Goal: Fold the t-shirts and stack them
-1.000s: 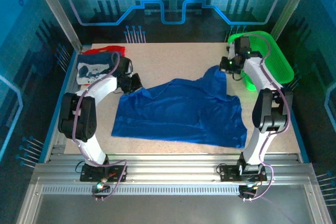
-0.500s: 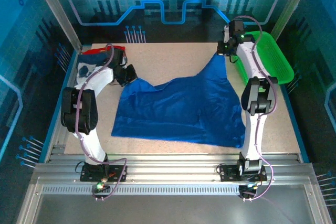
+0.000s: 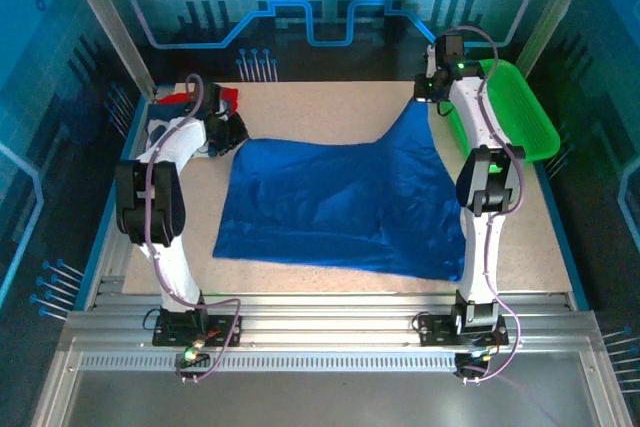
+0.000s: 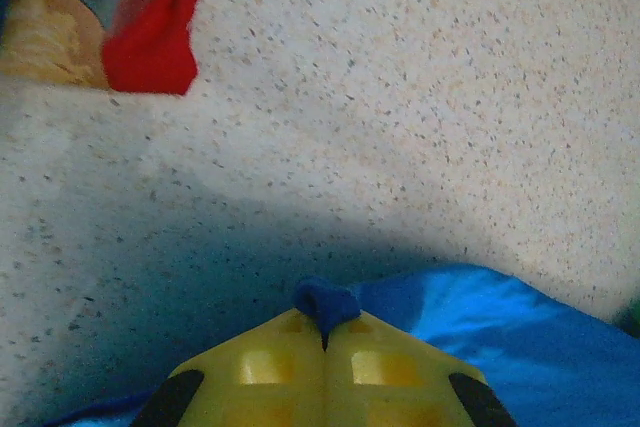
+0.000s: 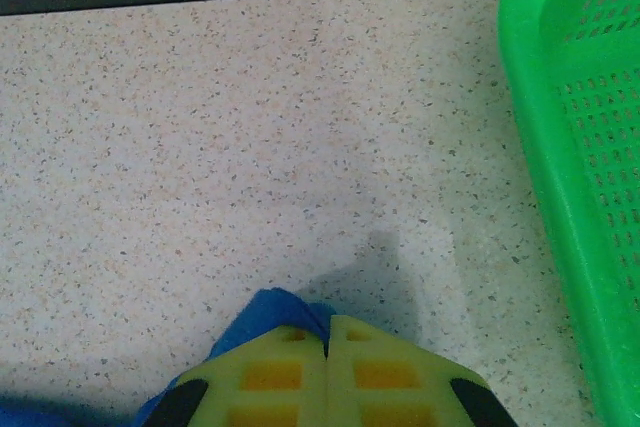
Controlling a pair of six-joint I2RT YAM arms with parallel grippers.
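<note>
A royal blue t-shirt (image 3: 335, 202) lies spread over the middle of the table, its far edge pulled taut between both arms. My left gripper (image 3: 232, 135) is shut on its far left corner; a nub of blue cloth (image 4: 325, 302) pokes out between the yellow fingers (image 4: 270, 372). My right gripper (image 3: 420, 99) is shut on the far right corner, lifted above the table, blue fabric (image 5: 265, 312) bunched at its fingertips. A red t-shirt (image 3: 205, 97) and a navy and white one (image 3: 165, 132) lie stacked at the far left; the red edge (image 4: 150, 42) shows in the left wrist view.
A green mesh basket (image 3: 515, 107) stands at the far right, close beside my right arm; its wall (image 5: 575, 147) fills the right side of the right wrist view. The speckled tabletop (image 3: 320, 107) runs bare beyond the shirt to the back wall.
Both grippers have carried the shirt's corners away from me, the left also toward the stack, the right straight back. The shirt's far edge has straightened and its folds have flattened.
</note>
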